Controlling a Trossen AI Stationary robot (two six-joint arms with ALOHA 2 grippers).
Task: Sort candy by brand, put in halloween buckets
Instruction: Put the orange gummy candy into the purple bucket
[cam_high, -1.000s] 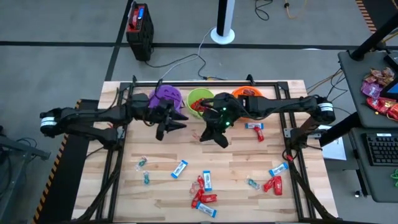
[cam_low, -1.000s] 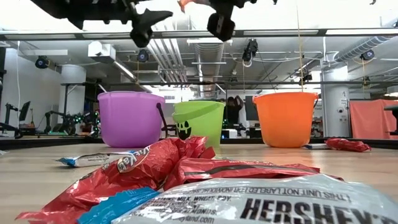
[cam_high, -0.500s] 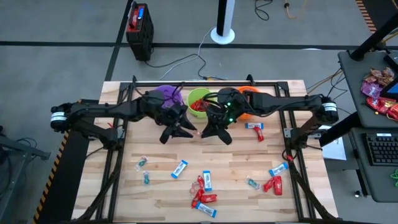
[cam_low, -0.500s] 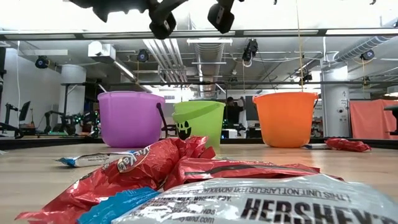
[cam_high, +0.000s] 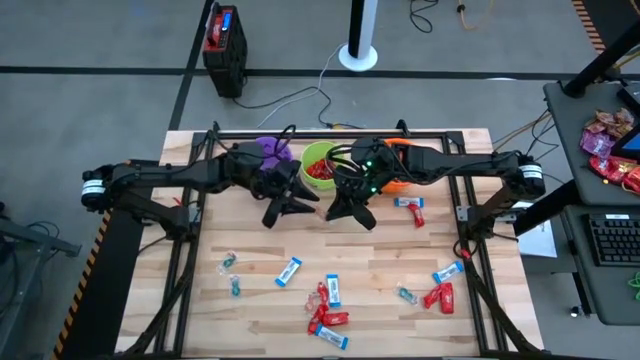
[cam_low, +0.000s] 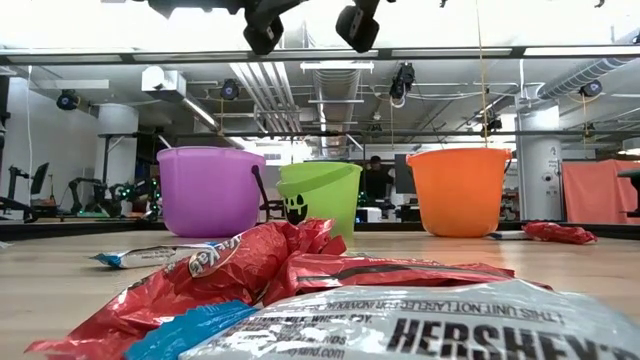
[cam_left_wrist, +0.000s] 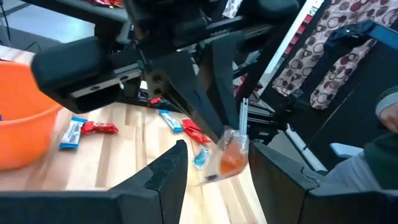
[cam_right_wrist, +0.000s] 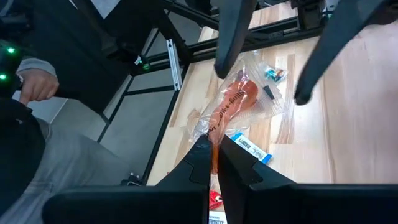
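Holding a clear twisted wrapper with an orange candy inside (cam_right_wrist: 231, 106), the right gripper (cam_high: 352, 212) has its fingers pinched shut on the wrapper's tail, mid-air over the table (cam_high: 250, 300), just in front of the lime green bucket (cam_high: 320, 160). Left gripper (cam_high: 292, 208) faces it from close by, fingers parted on either side of the same wrapper; whether they touch it, can't tell. In the left wrist view the wrapper (cam_left_wrist: 231, 154) hangs between that arm's two dark fingers (cam_left_wrist: 166, 168).

Buckets stand in a row at the far side: purple bucket (cam_low: 208, 190), lime green in the middle with red pieces inside, orange bucket (cam_low: 458, 190). From above, arms cover most of the purple and orange ones.

Loose candy on the near half of the table: blue-and-white bar (cam_high: 289, 271), cluster of red wrappers and bars (cam_high: 327, 310), small teal twists (cam_high: 231, 275) at left, another red wrapper (cam_high: 438, 296) and bar (cam_high: 447, 272) at right, one red piece (cam_high: 411, 207) near the orange bucket. Red wrappers and a Hershey's bar (cam_low: 430, 330) fill the low view's foreground.

A person's hand (cam_right_wrist: 36, 86) and grey sleeve show beside the table in the right wrist view.
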